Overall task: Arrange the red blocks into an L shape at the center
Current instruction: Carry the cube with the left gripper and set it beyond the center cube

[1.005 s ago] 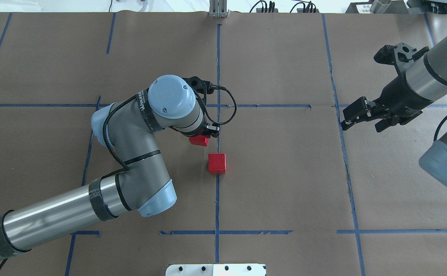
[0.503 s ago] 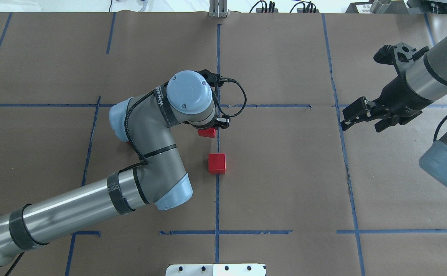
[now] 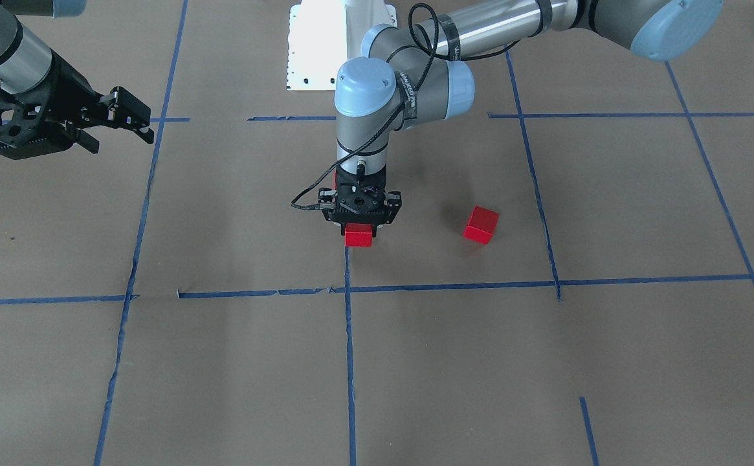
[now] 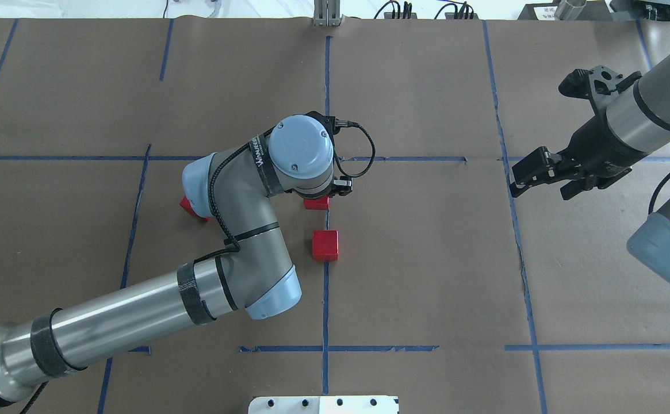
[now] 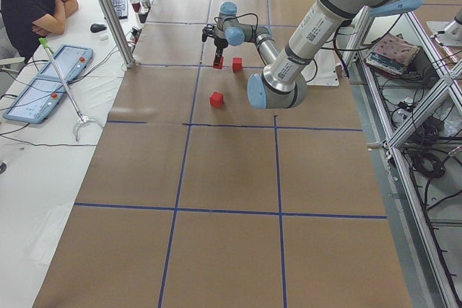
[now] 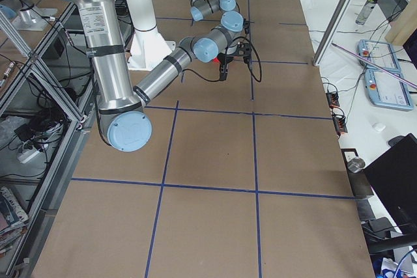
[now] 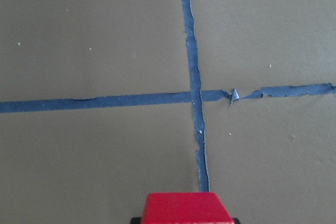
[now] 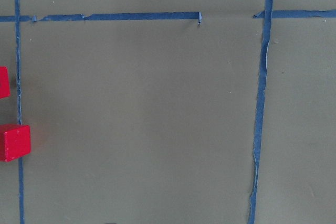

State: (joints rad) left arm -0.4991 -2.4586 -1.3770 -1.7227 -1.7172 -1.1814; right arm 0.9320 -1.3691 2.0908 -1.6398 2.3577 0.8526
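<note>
My left gripper (image 3: 359, 228) points straight down and is shut on a red block (image 3: 358, 237), low over the brown paper just left of the middle blue tape line (image 4: 326, 299). That block also shows in the overhead view (image 4: 316, 203) and at the bottom of the left wrist view (image 7: 188, 207). A second red block (image 4: 325, 245) lies on the middle line, a short gap nearer the robot. A third red block (image 3: 481, 224) lies apart on the robot's left, half hidden under the left elbow in the overhead view (image 4: 188, 206). My right gripper (image 4: 539, 188) hangs open and empty far to the right.
The left arm's elbow (image 4: 237, 201) and forearm stretch over the left-centre cells. The white base plate (image 4: 323, 404) sits at the near edge. The right arm's elbow (image 4: 662, 247) hangs over the right side. An operator (image 5: 32, 1) sits beyond the far edge.
My left gripper has carried its red block to the right, up to the middle tape line beyond the second block. The third block has come out from under the arm. The right arm is still.
</note>
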